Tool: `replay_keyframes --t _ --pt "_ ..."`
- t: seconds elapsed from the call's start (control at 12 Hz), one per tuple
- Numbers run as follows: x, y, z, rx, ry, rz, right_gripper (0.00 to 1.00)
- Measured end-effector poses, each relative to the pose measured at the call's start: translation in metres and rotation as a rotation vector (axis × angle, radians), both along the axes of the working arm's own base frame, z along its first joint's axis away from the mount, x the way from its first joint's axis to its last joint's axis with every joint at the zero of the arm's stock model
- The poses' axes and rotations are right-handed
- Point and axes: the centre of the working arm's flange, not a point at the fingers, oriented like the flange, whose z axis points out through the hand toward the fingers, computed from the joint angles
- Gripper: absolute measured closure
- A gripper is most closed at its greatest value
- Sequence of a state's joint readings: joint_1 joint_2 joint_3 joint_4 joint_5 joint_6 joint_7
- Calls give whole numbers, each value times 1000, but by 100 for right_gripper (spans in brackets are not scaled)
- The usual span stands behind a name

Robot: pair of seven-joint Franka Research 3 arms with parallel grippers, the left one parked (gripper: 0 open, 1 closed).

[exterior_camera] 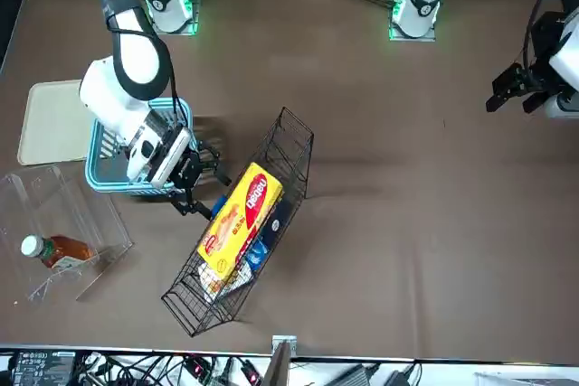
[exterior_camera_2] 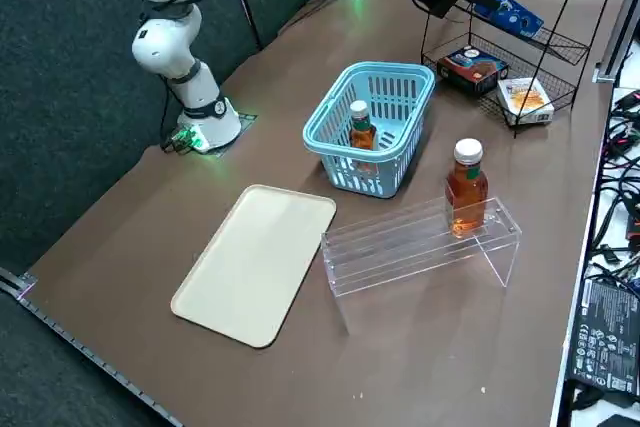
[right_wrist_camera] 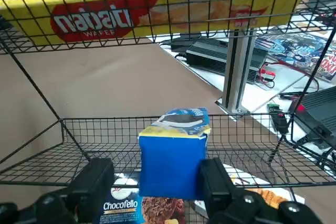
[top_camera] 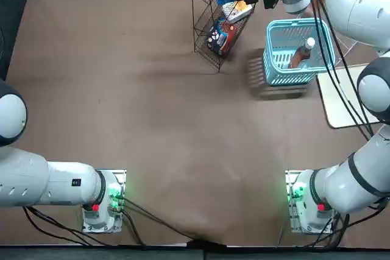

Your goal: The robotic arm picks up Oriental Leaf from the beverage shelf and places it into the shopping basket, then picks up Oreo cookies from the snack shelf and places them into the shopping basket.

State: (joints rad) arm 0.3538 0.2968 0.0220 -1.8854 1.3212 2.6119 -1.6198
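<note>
Plainly: right tool [right_wrist_camera: 159, 170] astride boxy Oreo cookies [right_wrist_camera: 172, 156], wire-mesh rack [right_wrist_camera: 107, 139].

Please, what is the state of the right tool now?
Right tool: open, at the wire rack, around the blue packet, not closed on it.

Between the right gripper's [right_wrist_camera: 157, 167] open fingers, the small blue Oreo cookies [right_wrist_camera: 172, 165] are held up by the black snack shelf [right_wrist_camera: 115, 129]. Away from the fingers, brown Oriental Leaf [top_camera: 301, 53] is tilted inside the blue shopping basket [top_camera: 274, 59].
</note>
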Motion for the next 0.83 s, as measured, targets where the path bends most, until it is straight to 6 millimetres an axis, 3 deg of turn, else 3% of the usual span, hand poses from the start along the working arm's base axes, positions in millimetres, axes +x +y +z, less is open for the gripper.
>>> replay_keyframes --t 0.83 --pt "15 6 -3 -10 -23 -20 0"
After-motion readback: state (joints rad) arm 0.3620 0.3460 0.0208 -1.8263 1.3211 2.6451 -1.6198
